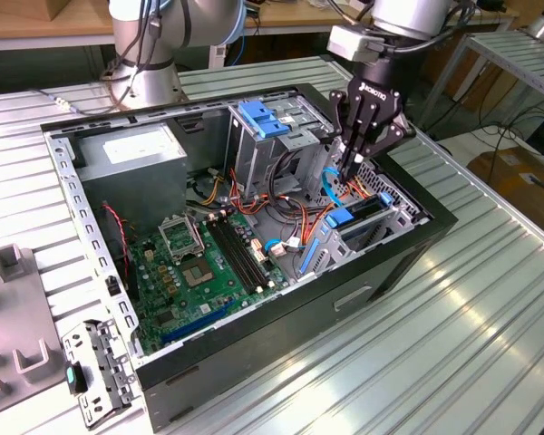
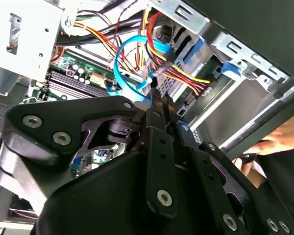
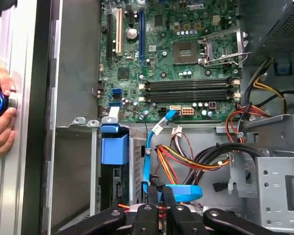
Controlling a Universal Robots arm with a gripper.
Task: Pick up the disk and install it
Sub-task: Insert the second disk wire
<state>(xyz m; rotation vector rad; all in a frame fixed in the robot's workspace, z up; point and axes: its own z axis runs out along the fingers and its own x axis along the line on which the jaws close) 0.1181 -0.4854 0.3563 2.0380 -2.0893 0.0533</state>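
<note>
Gripper: my gripper [image 1: 352, 168] hangs fingers-down inside the open computer case [image 1: 417, 237], at about 2 o'clock from the motherboard [image 1: 208, 263] in the exterior view. In both wrist views the fingers [image 3: 156, 196] stand together, tips closed among the wiring, with no disk between them.

Disk: the disk [image 1: 361, 216], dark body with blue carrier frame, sits on edge in the drive bay at the case's front corner, at about 6 o'clock just below the gripper in the exterior view. In the first wrist view its blue carrier tab [image 3: 114, 147] shows at the bay mouth.

Contact: the fingertips are beside the blue cable [image 3: 148, 156] and the coloured power wires [image 3: 186, 164]; I cannot tell whether they touch either.

Progress: I judge the disk already placed in its bay, carried by nothing. Whether it is fully seated or cabled, I cannot tell.

Bystander: a person's hand [image 3: 0, 117] rests outside the case wall.
</note>
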